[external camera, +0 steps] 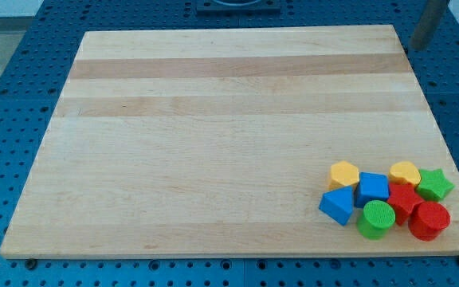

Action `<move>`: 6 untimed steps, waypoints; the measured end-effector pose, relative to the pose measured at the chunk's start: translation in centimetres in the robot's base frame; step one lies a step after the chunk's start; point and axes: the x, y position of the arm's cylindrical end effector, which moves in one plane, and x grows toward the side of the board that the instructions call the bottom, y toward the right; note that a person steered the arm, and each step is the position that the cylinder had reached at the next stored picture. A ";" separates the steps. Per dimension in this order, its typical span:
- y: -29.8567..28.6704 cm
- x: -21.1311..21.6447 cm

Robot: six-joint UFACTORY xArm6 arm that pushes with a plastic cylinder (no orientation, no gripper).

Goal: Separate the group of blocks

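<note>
Wooden board [213,119] filling most of the view, pale planks running side to side, laid on a blue perforated table [6,80].

Left and centre of the board showing only wood grain.

Down at about 4 o'clock from the board's middle, near the lower right corner, all eight blocks packed in one tight cluster, mostly touching or nearly so. Taken from the view's left:

- Blue triangular block [337,206], leftmost, at the cluster's 8 o'clock.
- Yellow hexagonal block [343,173], just above it at 10 o'clock.
- Blue cube [373,186], just right of the yellow hexagon, touching it.
- Green cylinder [376,218], at 6 o'clock, below the blue cube.
- Red block [405,199], shape hard to make out, wedged at the cluster's heart.
- Yellow heart-shaped block [405,171], at 12 o'clock, above the red one.
- Red cylinder [429,220], at 4 o'clock, closest to the board's bottom edge on the right.
- Green star [435,184], rightmost, at 2 o'clock, near the board's right edge.

Far up at 1 o'clock from the cluster, beyond the board's top right corner, dark rod slanting in from the view's top edge, with my tip [417,48] over the blue table, well apart from every block and touching none. No pincer fitted on this arm, so no open or closed state to tell; nothing held.
</note>
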 end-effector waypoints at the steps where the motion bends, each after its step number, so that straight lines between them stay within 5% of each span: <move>1: 1.6 4.8; 5: -2.0 32.9; 6: -2.3 33.8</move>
